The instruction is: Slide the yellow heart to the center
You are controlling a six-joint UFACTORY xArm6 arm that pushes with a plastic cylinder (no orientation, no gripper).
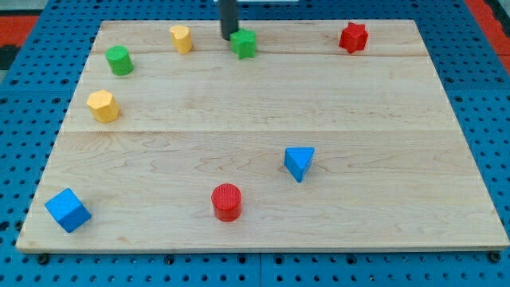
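The yellow heart (182,37) sits near the top edge of the wooden board (263,104), left of centre. My tip (229,37) comes down from the view's top and rests just left of the green star (245,44), touching or nearly touching it. The tip is a short way to the right of the yellow heart, with a gap between them.
A green cylinder (119,60) and a yellow hexagon (103,105) lie at the left. A red star (353,37) is at the top right. A blue triangle (299,163), a red cylinder (227,202) and a blue cube (67,210) lie lower down.
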